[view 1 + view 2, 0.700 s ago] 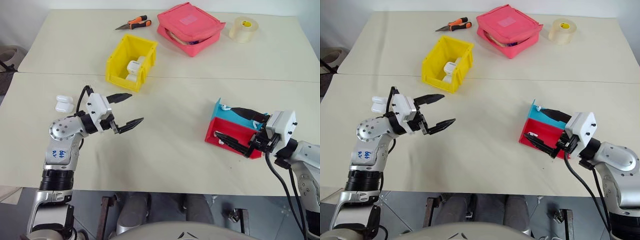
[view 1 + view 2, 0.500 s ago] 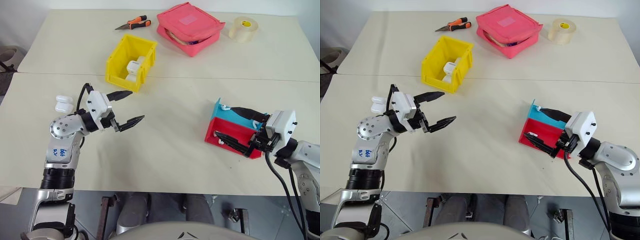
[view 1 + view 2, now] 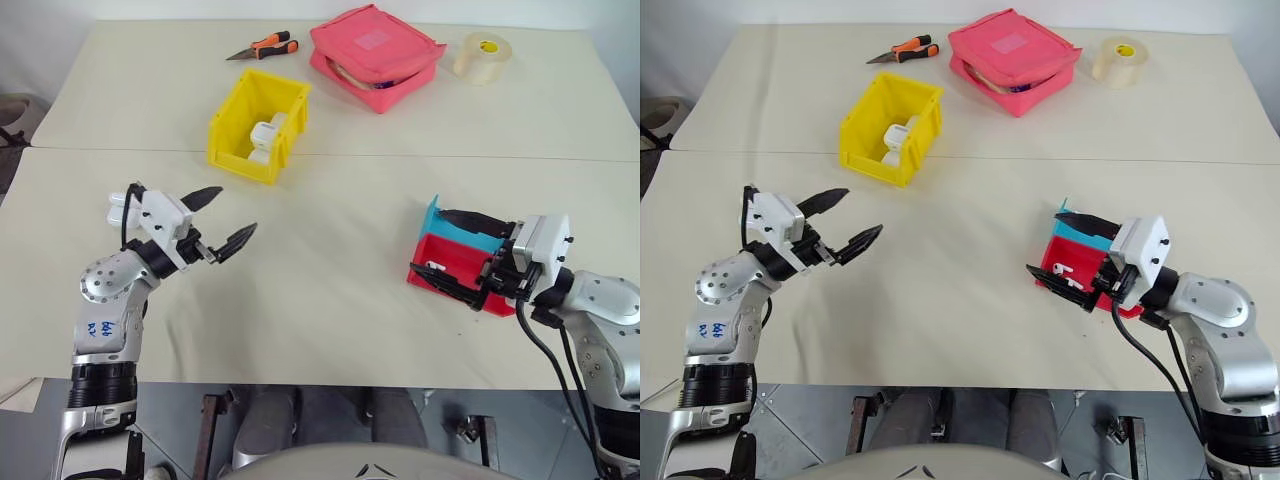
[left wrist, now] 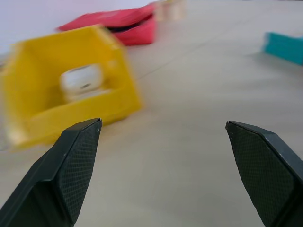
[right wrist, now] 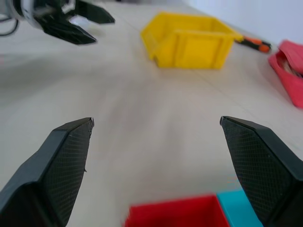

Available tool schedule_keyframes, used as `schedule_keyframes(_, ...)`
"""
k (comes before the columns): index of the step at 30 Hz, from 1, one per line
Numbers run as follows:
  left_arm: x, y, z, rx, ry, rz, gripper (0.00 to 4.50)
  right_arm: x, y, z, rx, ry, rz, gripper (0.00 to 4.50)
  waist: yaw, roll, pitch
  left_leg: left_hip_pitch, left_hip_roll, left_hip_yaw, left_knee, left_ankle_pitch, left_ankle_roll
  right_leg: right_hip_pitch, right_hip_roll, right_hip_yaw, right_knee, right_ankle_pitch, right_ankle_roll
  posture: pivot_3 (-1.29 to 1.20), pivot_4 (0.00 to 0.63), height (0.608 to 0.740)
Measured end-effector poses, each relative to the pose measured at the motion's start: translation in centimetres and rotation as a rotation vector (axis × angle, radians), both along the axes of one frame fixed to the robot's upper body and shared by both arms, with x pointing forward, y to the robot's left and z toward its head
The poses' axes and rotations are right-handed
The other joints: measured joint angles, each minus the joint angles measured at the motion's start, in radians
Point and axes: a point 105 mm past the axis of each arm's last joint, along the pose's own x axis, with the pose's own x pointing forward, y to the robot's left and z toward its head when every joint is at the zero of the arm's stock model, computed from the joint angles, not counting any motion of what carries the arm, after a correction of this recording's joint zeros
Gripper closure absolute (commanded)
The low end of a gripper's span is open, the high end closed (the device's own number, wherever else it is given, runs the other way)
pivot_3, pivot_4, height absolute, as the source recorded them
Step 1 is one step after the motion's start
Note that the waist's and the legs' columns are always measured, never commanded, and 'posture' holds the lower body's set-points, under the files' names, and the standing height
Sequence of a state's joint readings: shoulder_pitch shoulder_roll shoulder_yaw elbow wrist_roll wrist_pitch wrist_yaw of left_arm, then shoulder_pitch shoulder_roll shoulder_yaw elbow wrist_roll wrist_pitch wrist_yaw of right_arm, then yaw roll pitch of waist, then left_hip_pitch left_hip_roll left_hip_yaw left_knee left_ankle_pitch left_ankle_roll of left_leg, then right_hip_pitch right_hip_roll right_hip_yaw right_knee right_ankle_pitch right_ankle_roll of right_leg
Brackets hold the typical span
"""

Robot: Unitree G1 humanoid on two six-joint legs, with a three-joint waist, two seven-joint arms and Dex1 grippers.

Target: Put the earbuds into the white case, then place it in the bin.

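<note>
1. a bright yellow rectangular plastic bin [image 3: 256,125] sits on the cream table [image 3: 330,290]. a small white glossy rounded case [image 3: 266,134] already lies inside it, so the placing step looks done.
2. the left gripper [image 3: 222,221] hovers over bare table, jaws spread wide, holding nothing.
3. the right gripper [image 3: 452,252] hangs above a red plastic tray [image 3: 458,262] beside a blue tray [image 3: 452,229], jaws wide and empty.
4. a tiny white piece [image 3: 1064,269], possibly an earbud, lies in the red tray.
5. another white case [image 3: 121,208] rests just behind the left wrist, so more rounds may remain.
</note>
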State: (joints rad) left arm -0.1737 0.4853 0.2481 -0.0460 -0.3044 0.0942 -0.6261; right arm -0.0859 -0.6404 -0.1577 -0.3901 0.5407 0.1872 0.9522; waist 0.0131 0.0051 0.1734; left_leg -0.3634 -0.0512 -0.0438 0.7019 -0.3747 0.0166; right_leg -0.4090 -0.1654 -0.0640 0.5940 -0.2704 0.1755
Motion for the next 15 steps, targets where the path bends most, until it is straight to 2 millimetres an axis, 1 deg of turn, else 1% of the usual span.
schedule_keyframes(3, -0.9, 2.7, -1.1, -0.051, 0.037, 0.202, 0.03, -0.2, 2.0, 1.0, 0.074, -0.038, 0.096, 0.0, -0.003, 0.0, 0.0, 0.001, 0.001, 0.0, -0.001, 0.0, 0.0, 0.0, 0.0, 0.0, 0.0, 0.0, 0.0, 0.0, 0.15, 0.74)
schedule_keyframes(5, -2.1, 4.4, -1.8, -0.08, 0.064, 0.332, 0.03, -0.2, 3.1, 1.5, 0.097, -0.056, 0.14, 0.0, -0.004, 0.0, 0.0, 0.001, 0.0, 0.0, -0.001, 0.0, -0.001, 0.0, 0.0, 0.0, -0.001, 0.0, 0.0, 0.0, 0.15, 0.74)
schedule_keyframes(8, -3.6, 6.6, -2.7, -0.102, 0.109, 0.508, 0.03, -0.3, 4.3, 2.2, 0.113, -0.09, 0.191, 0.0, 0.001, 0.0, 0.0, 0.001, 0.0, -0.001, -0.001, 0.0, -0.001, 0.0, 0.0, 0.0, 0.0, 0.0, 0.0, 0.0, 0.15, 0.74)
schedule_keyframes(9, -4.1, 7.3, -3.0, -0.1, 0.13, 0.575, 0.03, -0.3, 4.5, 2.3, 0.113, -0.097, 0.203, 0.0, 0.005, 0.0, 0.0, 0.001, 0.0, -0.001, -0.001, 0.0, -0.001, 0.0, 0.0, 0.0, 0.0, 0.0, 0.0, 0.0, 0.15, 0.74)
schedule_keyframes(12, -5.4, 9.6, -3.5, -0.166, 0.172, 0.744, 0.03, -0.5, 4.9, 2.4, 0.107, -0.097, 0.232, 0.0, 0.011, -0.001, 0.0, 0.001, 0.0, -0.001, -0.001, 0.0, -0.001, 0.0, 0.0, 0.0, 0.0, 0.0, -0.001, 0.0, 0.15, 0.74)
schedule_keyframes(13, -5.7, 10.0, -3.6, -0.182, 0.182, 0.769, 0.03, -0.5, 5.1, 2.4, 0.107, -0.097, 0.241, 0.0, 0.011, -0.001, 0.0, 0.001, 0.0, -0.001, -0.001, 0.0, -0.001, 0.0, 0.0, 0.0, 0.0, 0.0, -0.001, 0.0, 0.15, 0.74)
schedule_keyframes(15, -6.0, 10.1, -3.4, -0.197, 0.196, 0.779, 0.03, -0.5, 5.1, 2.5, 0.107, -0.1, 0.247, 0.0, 0.012, -0.001, 0.0, 0.001, 0.0, -0.001, -0.001, -0.001, -0.001, 0.0, 0.0, 0.0, 0.0, 0.0, -0.001, 0.0, 0.15, 0.74)
